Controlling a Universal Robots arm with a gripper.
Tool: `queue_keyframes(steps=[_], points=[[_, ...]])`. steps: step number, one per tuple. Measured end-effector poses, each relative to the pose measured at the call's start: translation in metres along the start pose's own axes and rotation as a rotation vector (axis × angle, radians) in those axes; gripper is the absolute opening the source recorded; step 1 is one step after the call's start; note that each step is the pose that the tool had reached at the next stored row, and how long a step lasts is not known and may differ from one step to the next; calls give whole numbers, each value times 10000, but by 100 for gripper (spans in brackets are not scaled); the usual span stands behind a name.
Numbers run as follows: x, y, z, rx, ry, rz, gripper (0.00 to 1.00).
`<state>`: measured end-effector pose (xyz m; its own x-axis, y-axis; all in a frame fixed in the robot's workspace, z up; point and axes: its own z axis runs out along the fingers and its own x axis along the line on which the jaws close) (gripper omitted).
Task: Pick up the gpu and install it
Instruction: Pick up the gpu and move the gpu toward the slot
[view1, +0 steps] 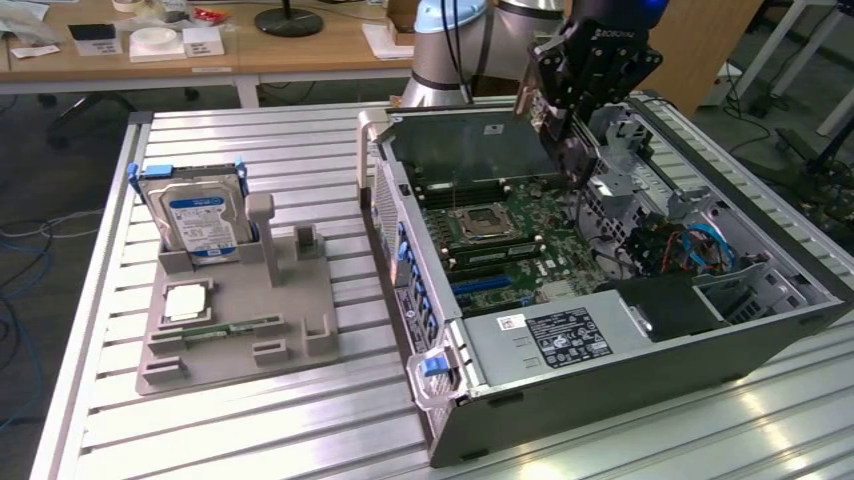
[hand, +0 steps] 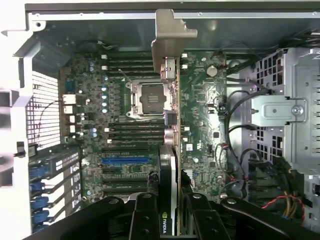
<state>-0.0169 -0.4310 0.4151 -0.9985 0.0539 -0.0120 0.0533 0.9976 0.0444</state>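
Observation:
The gpu is a thin dark card seen edge-on in the wrist view, with its silver end bracket at the far end. My gripper is shut on it, one black finger on each side of the card. In the exterior view my gripper stands over the far side of the open computer case, and the gpu hangs below it above the case. The card is above the green motherboard, beside the CPU socket. It does not touch the board.
A blue expansion slot lies on the board. The grey power supply, drive cage and cables crowd the case's other side. On the slatted table, a grey fixture holds a hard drive and a memory stick.

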Motion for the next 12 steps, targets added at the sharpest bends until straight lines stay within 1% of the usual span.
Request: queue_keyframes(steps=[12], points=[[-294,17,5,-2,1,1,27]])
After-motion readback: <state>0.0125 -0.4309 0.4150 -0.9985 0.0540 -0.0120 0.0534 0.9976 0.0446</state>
